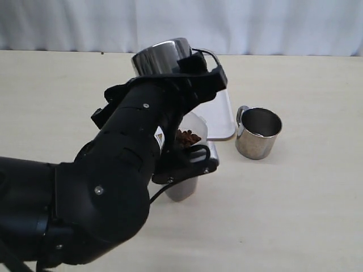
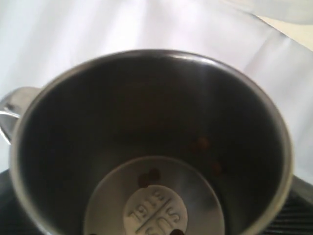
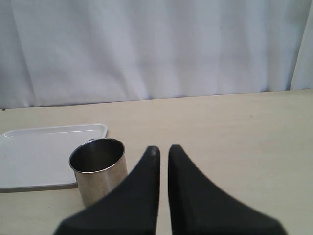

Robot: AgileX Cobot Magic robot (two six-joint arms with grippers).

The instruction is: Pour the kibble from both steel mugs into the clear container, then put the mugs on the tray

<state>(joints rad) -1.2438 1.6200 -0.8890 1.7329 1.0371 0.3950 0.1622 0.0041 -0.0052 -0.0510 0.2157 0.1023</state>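
White curtain (image 1: 272, 22) hangs behind a pale worktop (image 1: 317, 215), and the risks at this moment sit mostly around the pour. The left gripper (image 1: 199, 72) is clamped on the raised steel mug (image 1: 160, 55), which is tipped steeply, base up, above the clear container (image 1: 182, 190). That container stands at the near edge of the tray (image 1: 222, 116) with kibble (image 1: 188, 137) showing inside it. The left wrist view looks straight into the mug, which is almost empty, with a few stray pellets (image 2: 201, 143) clinging to its wall and base. If the mug is righted too soon, those would likely ride along to the tray rather than land in the container. The arm hides the mug's mouth in the exterior view, so I cannot tell how well it lines up with the rim, and late pellets could bounce out onto the worktop. A lower bracket (image 1: 187, 165) of the left arm sits right in front of the tall, light container, so any sideways swing while withdrawing could topple it and spill everything. The right gripper (image 3: 163, 149) holds nothing, its jaws a narrow slit apart. It hovers well away from the standing steel mug (image 1: 258, 133) just beside the tray, and it would need to spread first or it may shove that mug over.
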